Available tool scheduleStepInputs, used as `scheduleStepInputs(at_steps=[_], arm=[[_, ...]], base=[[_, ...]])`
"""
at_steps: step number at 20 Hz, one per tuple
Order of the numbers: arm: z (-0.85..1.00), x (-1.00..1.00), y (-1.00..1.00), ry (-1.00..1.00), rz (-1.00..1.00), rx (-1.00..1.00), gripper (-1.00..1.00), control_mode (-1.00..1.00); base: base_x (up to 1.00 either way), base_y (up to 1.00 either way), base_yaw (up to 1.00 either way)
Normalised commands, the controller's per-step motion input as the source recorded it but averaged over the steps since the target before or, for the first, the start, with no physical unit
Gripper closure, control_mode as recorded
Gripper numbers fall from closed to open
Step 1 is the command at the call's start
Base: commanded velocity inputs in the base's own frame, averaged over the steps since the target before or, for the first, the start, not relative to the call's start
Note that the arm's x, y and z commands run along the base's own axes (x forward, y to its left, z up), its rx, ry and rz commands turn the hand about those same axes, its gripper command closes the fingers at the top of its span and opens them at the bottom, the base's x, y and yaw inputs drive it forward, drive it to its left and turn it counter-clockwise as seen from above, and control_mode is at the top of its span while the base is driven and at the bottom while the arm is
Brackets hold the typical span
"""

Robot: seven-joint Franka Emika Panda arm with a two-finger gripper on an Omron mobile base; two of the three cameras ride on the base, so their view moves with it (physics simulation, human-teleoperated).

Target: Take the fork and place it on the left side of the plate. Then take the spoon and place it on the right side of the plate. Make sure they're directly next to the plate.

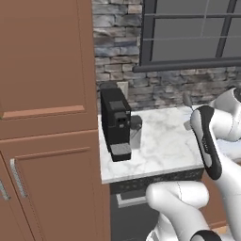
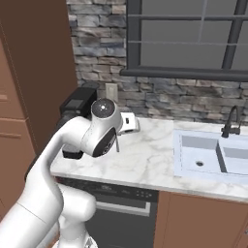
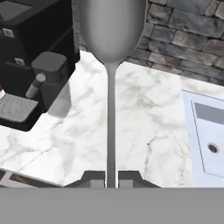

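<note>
Since I carry it: spoon (image 3: pixel 111 78) clamped by its handle in my closed gripper (image 3: pixel 111 178), raised over the bench (image 3: pixel 148 118).
Left: set it right of the plate.
Fork: unseen, cannot judge.

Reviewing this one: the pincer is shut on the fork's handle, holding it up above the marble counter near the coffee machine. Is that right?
Not quite. The pincer is shut on the spoon, not the fork: the hand view shows an all-grey oval bowl on a thin handle, with no tines or dark handle. The rest holds: it hangs above the marble counter near the coffee machine.
</note>
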Motion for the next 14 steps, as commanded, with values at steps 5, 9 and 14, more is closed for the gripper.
scheduleStepInputs(at_steps=[5, 9, 14], arm=[[0.0, 0.0, 0.0, 0.0, 0.0, 0.0, 1.0, 1.0], [0.0, 0.0, 0.0, 0.0, 0.0, 0.0, 1.0, 1.0], [0.0, 0.0, 0.0, 0.0, 0.0, 0.0, 1.0, 1.0]], base=[[-0.61, 0.2, -0.09], [-0.69, 0.51, -0.15], [-0.5, 0.84, -0.21]])
